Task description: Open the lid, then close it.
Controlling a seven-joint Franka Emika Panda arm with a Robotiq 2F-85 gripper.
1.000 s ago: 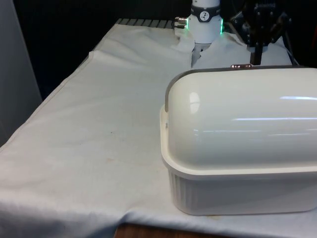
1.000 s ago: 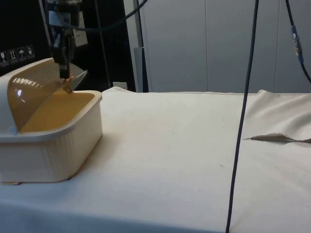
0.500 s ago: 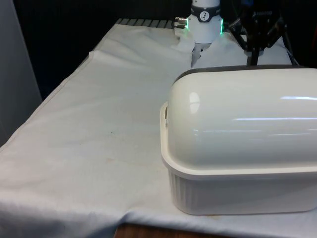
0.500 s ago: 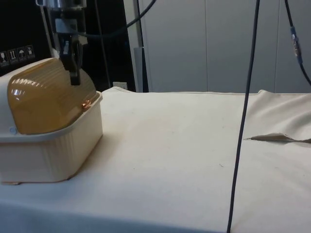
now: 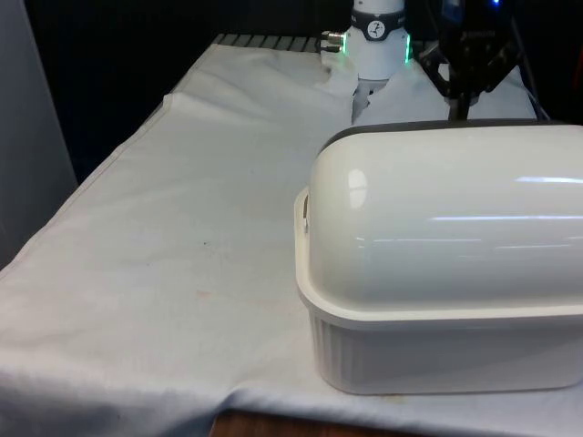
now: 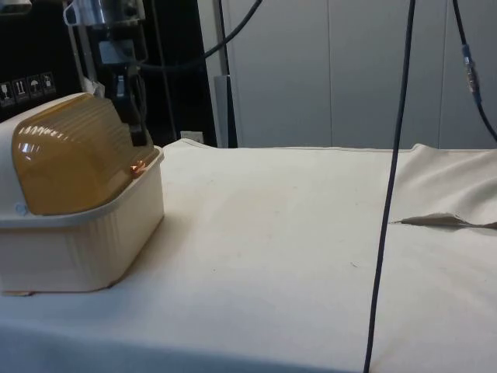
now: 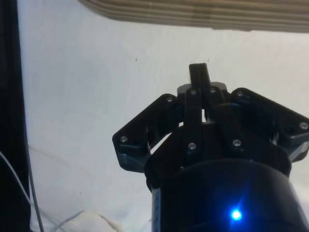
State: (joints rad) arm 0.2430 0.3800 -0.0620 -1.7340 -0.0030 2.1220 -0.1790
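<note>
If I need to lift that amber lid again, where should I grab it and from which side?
Grip the small tab at the lid's lower front edge, where it meets the rim of the bread box, in the side view. Come from the open table side, since the lid curves back over the top and the smooth dome probably offers no other hold. The gripper hangs near that edge.

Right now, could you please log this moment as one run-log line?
bread box lid: closed | gripper: shut, empty, above the lid's front edge | stage: close done

Bright glare streaks on lid (image 5: 455, 218)
</note>
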